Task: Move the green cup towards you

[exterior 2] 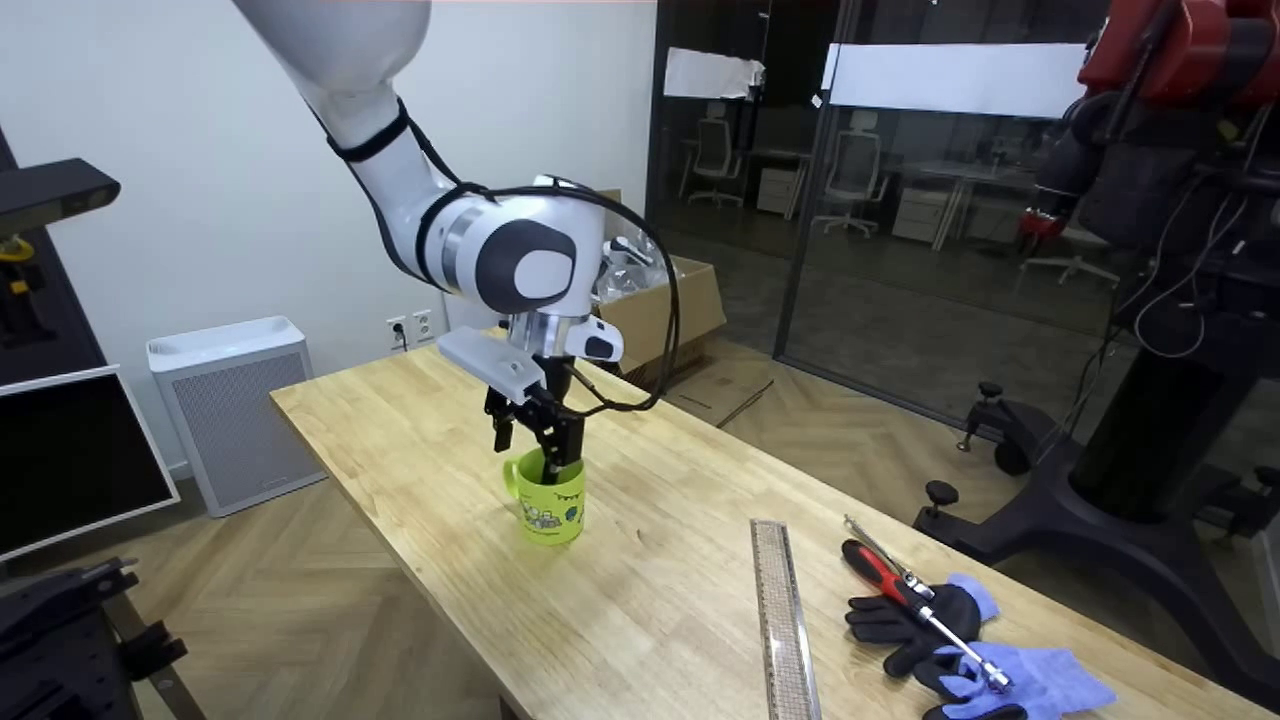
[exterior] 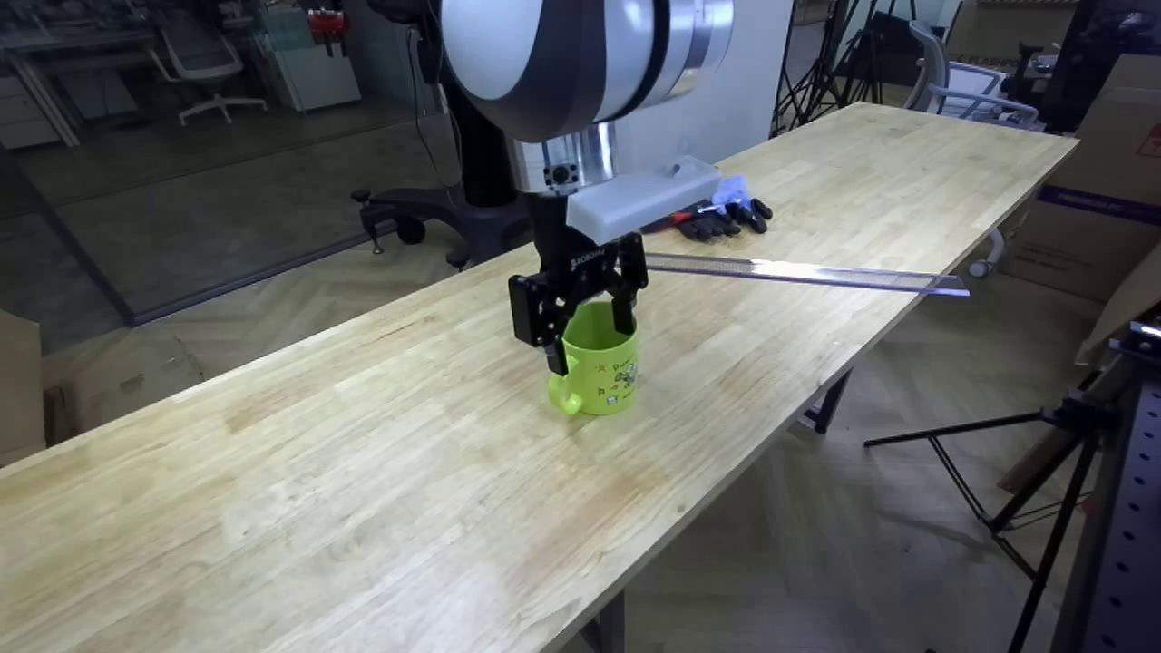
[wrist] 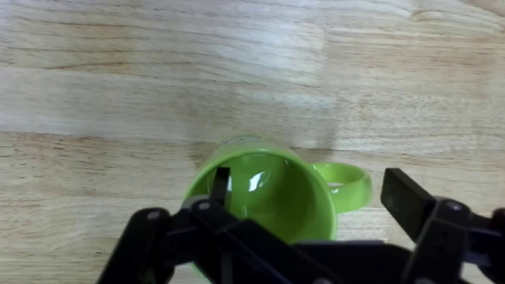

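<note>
The green cup (exterior: 600, 381) stands upright on the wooden table, with small printed drawings on its side; it shows in both exterior views (exterior 2: 553, 505). In the wrist view the cup (wrist: 272, 197) is seen from above, its handle (wrist: 351, 193) to the right. My gripper (exterior: 591, 349) is open over the cup, also in an exterior view (exterior 2: 527, 462). In the wrist view the gripper (wrist: 311, 189) has one finger inside the cup's mouth and the other outside, beyond the handle. The cup's wall and handle lie between the fingers, not clamped. The near rim is partly hidden by the gripper.
A clear ruler (exterior 2: 785, 620) lies across the wooden table (exterior: 363, 472). Black and blue gloves (exterior 2: 1030, 680) and a red-handled tool (exterior 2: 880, 575) lie beyond it. The table's long edge (exterior: 726, 476) runs near the cup. A cardboard box (exterior 2: 690, 305) stands behind the table.
</note>
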Controlling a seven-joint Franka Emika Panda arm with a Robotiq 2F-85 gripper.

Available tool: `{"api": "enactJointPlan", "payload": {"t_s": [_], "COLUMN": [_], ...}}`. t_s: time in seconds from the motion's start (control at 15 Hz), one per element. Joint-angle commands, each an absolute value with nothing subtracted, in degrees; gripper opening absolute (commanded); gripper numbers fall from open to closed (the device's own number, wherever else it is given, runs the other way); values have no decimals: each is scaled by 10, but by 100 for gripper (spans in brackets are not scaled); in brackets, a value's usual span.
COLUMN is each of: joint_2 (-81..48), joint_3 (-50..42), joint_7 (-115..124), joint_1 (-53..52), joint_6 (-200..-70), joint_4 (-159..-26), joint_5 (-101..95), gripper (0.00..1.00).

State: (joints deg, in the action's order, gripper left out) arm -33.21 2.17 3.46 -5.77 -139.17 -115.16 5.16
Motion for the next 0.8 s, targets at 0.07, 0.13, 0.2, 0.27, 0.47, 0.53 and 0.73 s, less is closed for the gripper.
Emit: {"api": "enactJointPlan", "payload": {"t_s": [0.07, 0.13, 0.2, 0.27, 0.47, 0.53, 0.73], "joint_2": [-271, -260, -250, -238, -211, -245, -227], "joint_3": [3, 3, 2, 8, 32, 21, 29], "joint_7": [73, 74, 77, 69, 23, 41, 30], "joint_1": [-73, -73, -73, -67, -43, -54, -48], "joint_6": [-1401, -1403, -1404, -1397, -1374, -1383, -1377], "joint_4": [-1197, -1204, -1210, -1216, -1228, -1202, -1214], "joint_5": [15, 9, 5, 10, 46, 27, 36], "gripper": [100, 100, 100, 100, 100, 100, 100]}}
